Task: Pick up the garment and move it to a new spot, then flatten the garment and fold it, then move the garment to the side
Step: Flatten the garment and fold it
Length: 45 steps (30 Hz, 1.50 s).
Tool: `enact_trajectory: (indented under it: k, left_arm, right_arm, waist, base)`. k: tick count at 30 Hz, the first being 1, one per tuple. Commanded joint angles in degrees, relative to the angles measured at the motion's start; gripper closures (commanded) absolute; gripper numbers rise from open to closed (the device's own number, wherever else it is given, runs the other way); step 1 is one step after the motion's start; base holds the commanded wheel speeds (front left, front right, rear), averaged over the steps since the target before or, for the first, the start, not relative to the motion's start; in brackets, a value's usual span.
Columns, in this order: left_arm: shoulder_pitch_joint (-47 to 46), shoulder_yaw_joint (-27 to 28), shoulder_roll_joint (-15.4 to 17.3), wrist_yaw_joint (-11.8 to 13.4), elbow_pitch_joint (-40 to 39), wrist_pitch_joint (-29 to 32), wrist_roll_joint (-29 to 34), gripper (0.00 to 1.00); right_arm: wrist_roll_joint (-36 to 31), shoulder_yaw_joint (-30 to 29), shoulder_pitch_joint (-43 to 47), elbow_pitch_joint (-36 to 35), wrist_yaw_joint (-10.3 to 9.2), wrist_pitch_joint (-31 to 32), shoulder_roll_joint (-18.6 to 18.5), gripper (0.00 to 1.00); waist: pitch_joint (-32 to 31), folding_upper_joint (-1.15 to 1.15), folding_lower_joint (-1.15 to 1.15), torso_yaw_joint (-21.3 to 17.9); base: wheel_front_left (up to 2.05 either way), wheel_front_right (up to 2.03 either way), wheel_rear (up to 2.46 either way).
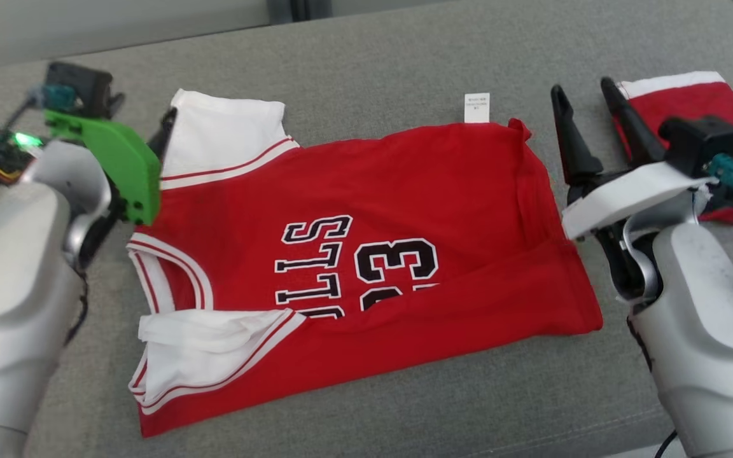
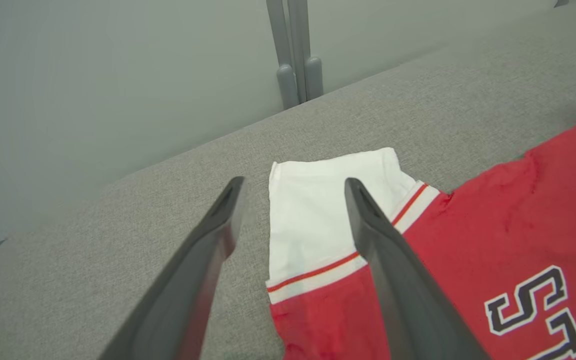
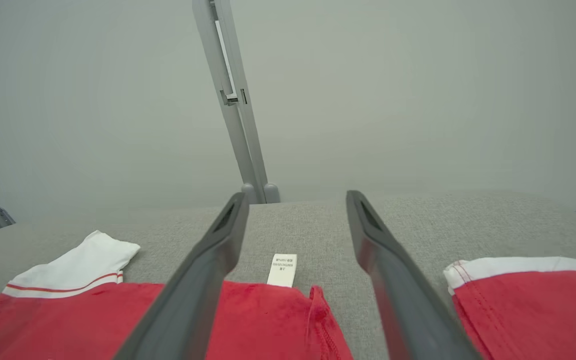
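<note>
Both end effectors, left (image 2: 294,181) and right (image 1: 582,86), spread and empty, flank the jersey (image 1: 404,191) — mid-fold; next probably means pinching its ends.

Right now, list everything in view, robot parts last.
jersey: one, red with white sleeves and black lettering, spread mid-surface
care tag: one, white, at the jersey's far edge
second garment: one, red with white trim, far right
padded surface: one, grey, under everything
post: one, grey, behind the surface
left gripper: one, dark fingers open, by the jersey's far white sleeve, holding nothing
right gripper: one, dark fingers open, between jersey and second garment, holding nothing
</note>
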Motion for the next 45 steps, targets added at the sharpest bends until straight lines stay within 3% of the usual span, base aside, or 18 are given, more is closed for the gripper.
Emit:
enact_trajectory:
  k: [1,5,11,26,39,41,45]
  left_arm:
    - [-3.1,-1.6,2.7,0.1,-0.3,1.8,-1.7,0.0]
    - [-10.3,-8.5,8.0,0.1,0.1,8.9,-9.6,0.0]
    - [-15.2,-13.1,10.8,0.1,3.6,11.1,-13.8,0.0]
    - [-21.7,-19.5,13.3,0.1,14.6,11.8,-15.0,0.0]
    - [-23.7,-21.4,12.1,0.1,19.9,12.6,-18.6,0.0]
    - [-23.4,-21.8,11.3,0.1,19.7,13.5,-19.9,1.0]
    - [-23.6,-22.2,10.6,0.1,18.7,11.2,-21.3,1.0]
  right_arm:
    - [0.8,0.1,-2.1,0.3,-0.01,0.3,-0.4,0.0]
    - [2.7,1.1,-7.4,1.2,-0.01,0.5,-1.2,0.0]
    - [3.5,2.8,-10.5,2.1,-0.01,-0.3,-1.3,0.0]
    - [5.6,6.5,-12.0,2.1,-0.01,-2.3,-1.1,0.0]
    - [5.6,7.0,-12.5,2.1,-0.01,-2.7,-1.4,0.0]
    - [5.5,6.7,-12.5,2.3,-0.01,-2.9,-1.6,0.0]
    - [5.0,6.3,-12.1,2.8,-0.01,-2.4,-2.4,0.0]
  waist:
    - [5.5,0.0,0.0,-4.6]
    - [8.3,0.0,0.0,-6.2]
    - [10.4,0.0,0.0,-7.7]
    - [13.5,0.0,0.0,-11.4]
    - [14.9,0.0,0.0,-12.1]
    - [14.9,0.0,0.0,-11.8]
    - [14.3,0.0,0.0,-9.9]
  base:
    - [0.0,0.0,0.0]
    - [0.0,0.0,0.0]
    - [0.0,0.0,0.0]
    - [0.0,0.0,0.0]
    - [0.0,0.0,0.0]
    - [0.0,0.0,0.0]
    - [0.0,0.0,0.0]
